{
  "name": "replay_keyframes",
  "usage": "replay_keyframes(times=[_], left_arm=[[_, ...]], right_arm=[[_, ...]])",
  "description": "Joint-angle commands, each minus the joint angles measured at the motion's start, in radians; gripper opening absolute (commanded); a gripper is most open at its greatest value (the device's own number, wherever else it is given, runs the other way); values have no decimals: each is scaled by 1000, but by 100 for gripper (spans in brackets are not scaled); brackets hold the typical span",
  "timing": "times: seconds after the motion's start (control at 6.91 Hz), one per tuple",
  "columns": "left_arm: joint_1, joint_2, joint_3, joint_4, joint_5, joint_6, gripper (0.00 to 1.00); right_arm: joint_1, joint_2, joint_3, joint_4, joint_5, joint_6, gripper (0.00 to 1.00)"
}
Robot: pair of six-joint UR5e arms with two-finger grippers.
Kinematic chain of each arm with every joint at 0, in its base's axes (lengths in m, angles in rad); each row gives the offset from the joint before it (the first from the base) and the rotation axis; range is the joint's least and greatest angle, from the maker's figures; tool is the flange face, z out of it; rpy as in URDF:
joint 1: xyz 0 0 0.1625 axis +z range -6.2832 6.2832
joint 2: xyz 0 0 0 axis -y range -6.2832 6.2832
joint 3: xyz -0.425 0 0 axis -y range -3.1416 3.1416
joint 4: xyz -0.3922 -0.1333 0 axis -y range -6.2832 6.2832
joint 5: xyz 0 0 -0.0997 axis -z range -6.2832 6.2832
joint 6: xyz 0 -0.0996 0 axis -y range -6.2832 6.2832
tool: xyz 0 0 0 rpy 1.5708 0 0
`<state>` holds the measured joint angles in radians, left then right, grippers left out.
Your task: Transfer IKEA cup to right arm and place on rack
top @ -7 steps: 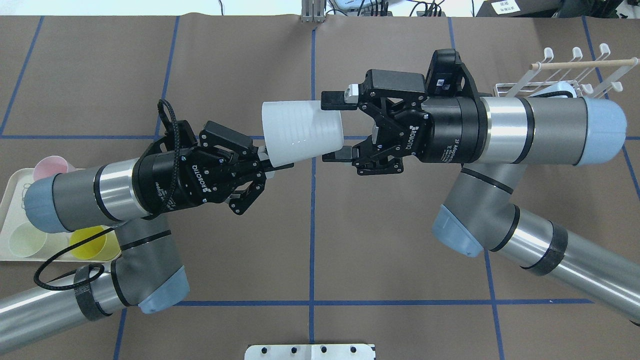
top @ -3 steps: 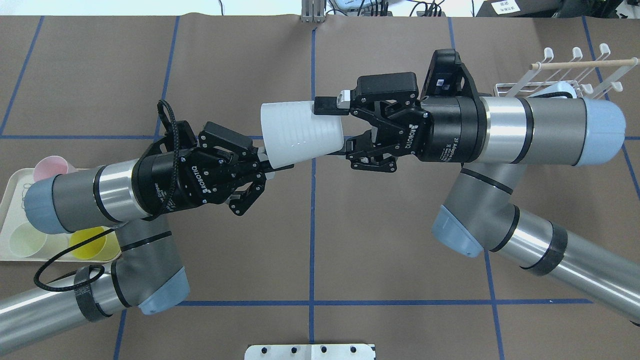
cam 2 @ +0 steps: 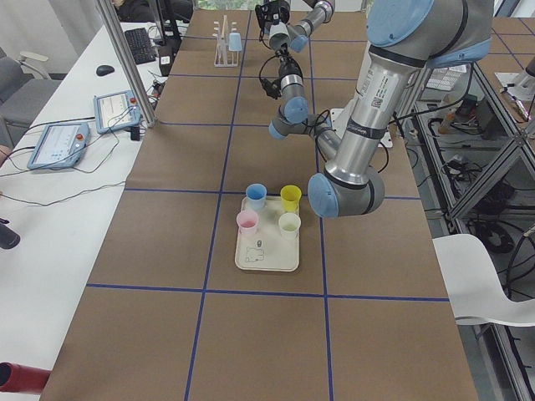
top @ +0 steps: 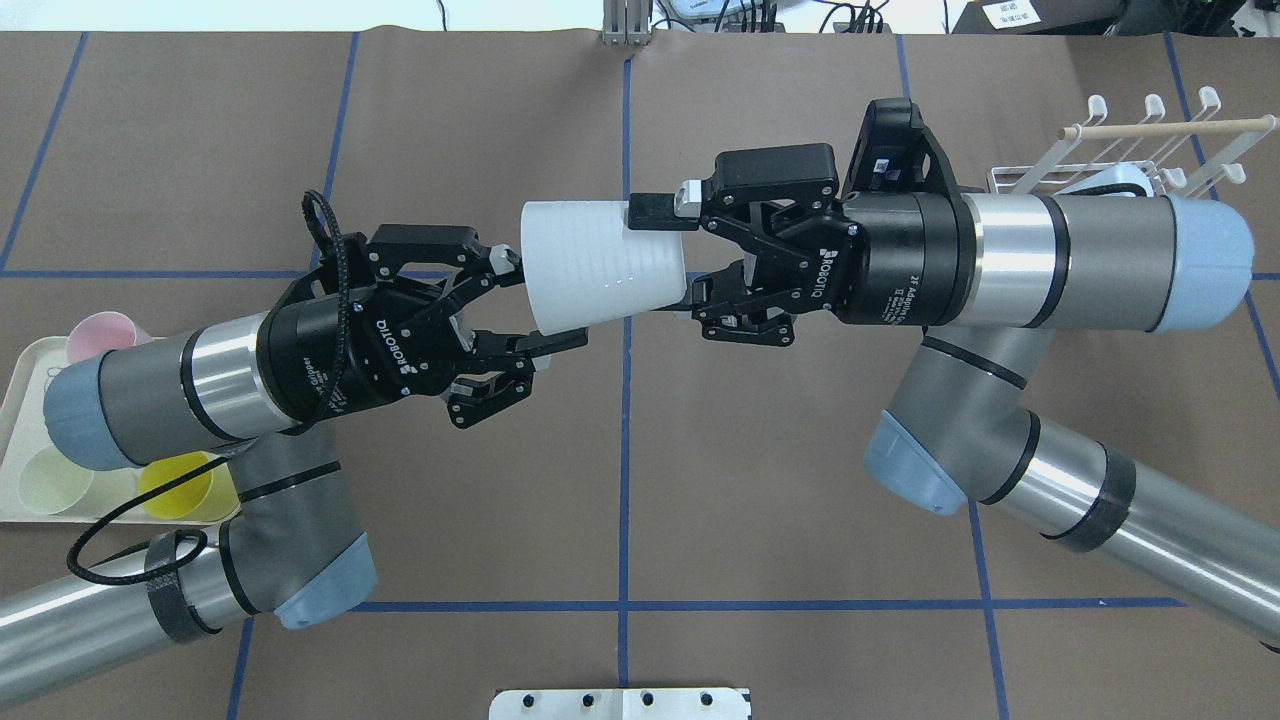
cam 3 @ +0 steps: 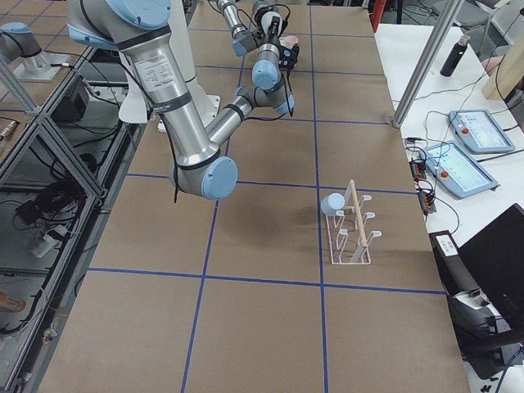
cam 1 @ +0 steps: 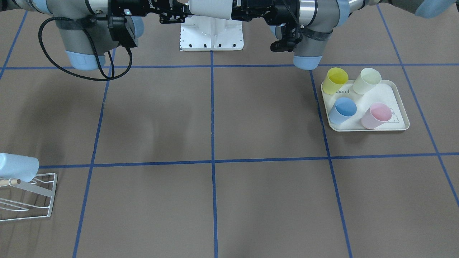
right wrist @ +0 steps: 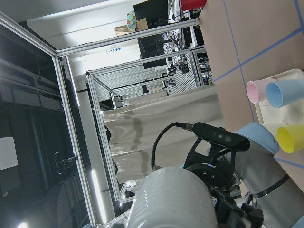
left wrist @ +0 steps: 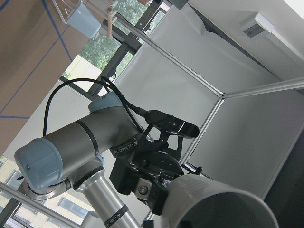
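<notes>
Presently: white cup (top: 603,265), sideways in the air, well apart from the rack (top: 1160,128); right pincer (top: 673,255) clamped on its rim; left pincer (top: 540,303) partly open about its base, farther from the rack.

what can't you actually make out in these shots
- Overhead: the left arm hides the blue cup on the tray.
- Overhead: the right arm covers the rack's base and most of the pale blue cup on it.
- Front-facing: the top edge crops the white cup, so neither grip can be judged; the left edge crops the rack.
- Side views: the handover is too small to read.
</notes>
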<state>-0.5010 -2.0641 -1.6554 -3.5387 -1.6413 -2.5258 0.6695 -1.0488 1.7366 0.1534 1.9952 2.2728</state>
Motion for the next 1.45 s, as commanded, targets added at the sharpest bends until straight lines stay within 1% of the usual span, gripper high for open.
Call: replay_keyframes(times=[0.0, 0.14, 0.29, 0.43, 0.58, 0.72, 0.87, 1.01, 1.16, 1.3], left_arm=[[-20, 34, 3, 1, 87, 8, 92], [-42, 76, 9, 9, 84, 78, 92], [-66, 81, 9, 18, 83, 112, 92], [-98, 81, 8, 80, 77, 113, 92], [-114, 79, 9, 137, 77, 114, 92], [-128, 79, 9, 197, 52, 140, 92], [-128, 76, 5, 266, -7, 204, 92], [-128, 70, -1, 305, -18, 211, 92], [-126, 71, 2, 307, -19, 213, 92], [-125, 70, 11, 308, -19, 213, 92]], right_arm=[[8, -10, 12, -5, -10, -4, 0], [34, -13, 14, -41, -48, -6, 0], [91, -40, 12, -101, -43, -12, 0], [148, -92, 9, -132, -21, -35, 0], [206, -156, 4, -187, 14, -118, 0], [247, -225, 9, -255, 48, -251, 0], [299, -300, 14, -299, 56, -383, 0], [379, -359, 3, -320, 141, -447, 0], [509, -356, 1, -437, 263, -501, 0], [598, -376, 3, -557, 330, -699, 0]])
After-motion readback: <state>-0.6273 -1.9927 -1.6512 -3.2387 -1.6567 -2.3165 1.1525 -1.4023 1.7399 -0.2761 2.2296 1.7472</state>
